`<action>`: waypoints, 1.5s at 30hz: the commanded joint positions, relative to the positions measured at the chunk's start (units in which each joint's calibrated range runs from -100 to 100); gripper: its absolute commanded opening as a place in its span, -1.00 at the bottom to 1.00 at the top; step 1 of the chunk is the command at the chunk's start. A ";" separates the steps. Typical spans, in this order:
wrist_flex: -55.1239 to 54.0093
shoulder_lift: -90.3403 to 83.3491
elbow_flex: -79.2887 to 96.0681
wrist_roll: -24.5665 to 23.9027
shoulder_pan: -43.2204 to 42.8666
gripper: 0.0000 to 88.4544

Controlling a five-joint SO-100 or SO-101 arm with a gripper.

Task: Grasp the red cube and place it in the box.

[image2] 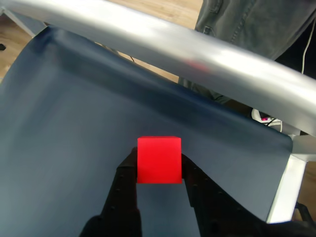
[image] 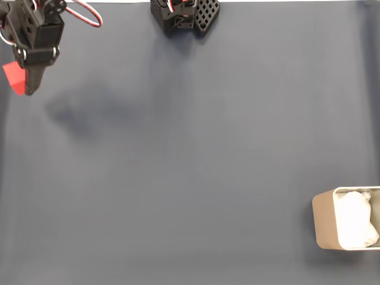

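The end effector (image2: 159, 173) has the red cube (image2: 159, 159) pinched between its two black fingers (image2: 126, 190), one on each side, and the cube looks lifted off the blue tabletop (image: 190, 154). So the grabbing part seems done. What is left is the long trip and the drop. In the fixed view the cube (image: 13, 76) sits at the far top left corner, partly hidden behind the dark end effector (image: 29, 89), and a soft shadow lies on the cloth just to its right, which makes me think it hangs in the air. The box (image: 323, 225) is way down in the bottom right corner, well apart from the cube, with white fluffy stuff inside it and no cube in it. The arm reaches out to the left side of that view, with its tip pointing down toward the cloth and red and white wires looping above it. The arm's black base (image: 184, 16) stands at the top middle. In the wrist view the end effector points out past the edge of the cloth, toward a shiny metal bar (image2: 197, 54) and a person's grey trousers (image2: 252, 22) behind it. To finish, the arm would need to swing all the way across the tabletop to the box and then let go.
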 commanded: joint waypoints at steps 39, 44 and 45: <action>4.75 -5.90 -14.14 1.66 -36.63 -0.77; 4.75 -6.08 -14.87 1.66 -41.11 -0.76; 4.75 -6.08 -14.96 1.66 -41.89 -0.76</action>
